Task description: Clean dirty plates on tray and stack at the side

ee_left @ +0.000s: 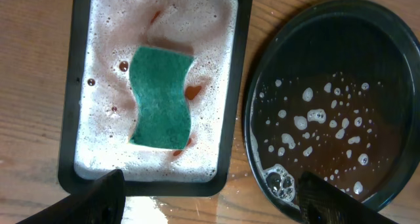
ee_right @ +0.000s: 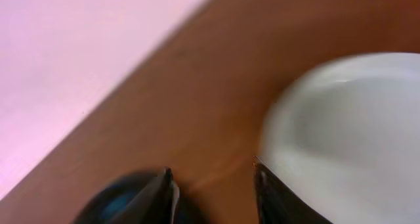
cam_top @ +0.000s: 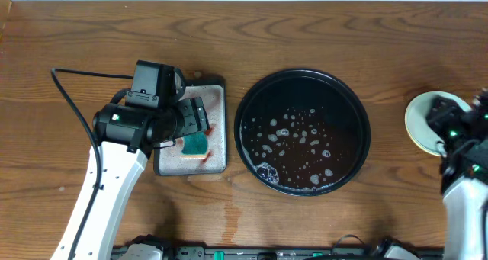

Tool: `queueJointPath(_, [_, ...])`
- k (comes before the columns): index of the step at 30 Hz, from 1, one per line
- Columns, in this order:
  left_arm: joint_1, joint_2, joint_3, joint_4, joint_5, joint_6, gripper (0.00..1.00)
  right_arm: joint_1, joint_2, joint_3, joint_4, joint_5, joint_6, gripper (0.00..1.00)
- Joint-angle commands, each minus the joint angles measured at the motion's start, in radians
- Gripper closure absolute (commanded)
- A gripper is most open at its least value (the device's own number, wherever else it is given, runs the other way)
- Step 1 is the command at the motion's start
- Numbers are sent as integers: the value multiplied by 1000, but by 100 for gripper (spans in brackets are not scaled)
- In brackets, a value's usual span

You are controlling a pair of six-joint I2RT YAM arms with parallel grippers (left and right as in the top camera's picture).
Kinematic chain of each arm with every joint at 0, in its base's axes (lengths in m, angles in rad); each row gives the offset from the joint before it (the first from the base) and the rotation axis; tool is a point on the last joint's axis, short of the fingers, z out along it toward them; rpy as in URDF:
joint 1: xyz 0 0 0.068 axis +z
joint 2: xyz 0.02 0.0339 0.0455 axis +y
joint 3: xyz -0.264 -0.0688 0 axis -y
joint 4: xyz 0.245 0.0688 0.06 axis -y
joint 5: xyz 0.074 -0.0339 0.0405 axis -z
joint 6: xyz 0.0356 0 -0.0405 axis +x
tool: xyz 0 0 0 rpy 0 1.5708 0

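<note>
- Two grippers in view, both with jaws apart and pinching nothing.
- Left gripper (ee_left: 210,188): hangs over the small rectangular tray (ee_left: 238,86), dark fingers (ee_left: 98,198) spread wide to either side of the wrist view.
- Beneath it: lies flat in pinkish foam, a green sponge (ee_left: 161,98), untouched, with red flecks around it.
- Just right of that: sits the round black tray (cam_top: 252,100) on the table (cam_top: 305,31), holding reddish water and scattered white bubbles.
- Right gripper (ee_right: 213,191): moves fast, well above the table's right edge, jaws parted with bare wood between them and both fingers well above the plates (ee_right: 341,119).
- Farthest right: rest on bare wood, pale and clean-looking, those plates, well apart from the round black tray; cannot tell how many lie in the stack.
</note>
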Motion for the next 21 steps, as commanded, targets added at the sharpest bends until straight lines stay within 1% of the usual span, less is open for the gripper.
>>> queueJointPath(1, [-1, 1, 17, -2, -3, 10, 17, 145, -190, 4, -126, -161, 1, 60])
queueJointPath(4, [-1, 1, 17, -2, -3, 10, 17, 275, -315, 4, -272, -175, -52, 57])
queueJointPath(7, [-1, 1, 17, -2, -3, 10, 17, 411, -418, 4, -388, -175, -93, 50])
queueJointPath(8, [-1, 1, 17, -2, -3, 10, 17, 466, -455, 4, -413, -175, -92, 40])
queueJointPath(9, [-1, 1, 17, -2, -3, 10, 17, 492, -472, 4, -421, -179, -92, 32])
queueJointPath(10, [-1, 1, 17, -2, -3, 10, 17, 526, -492, 4, -428, -186, -92, 14])
queueJointPath(11, [-1, 1, 17, -3, -3, 10, 17, 561, -512, 4, -431, -200, -92, 1])
queueJointPath(16, [-1, 1, 17, -2, -3, 10, 17, 660, -549, 4, -432, -278, -91, 1])
queueJointPath(21, [-1, 1, 17, -2, -3, 10, 17, 680, -548, 4, -438, -282, -80, 1])
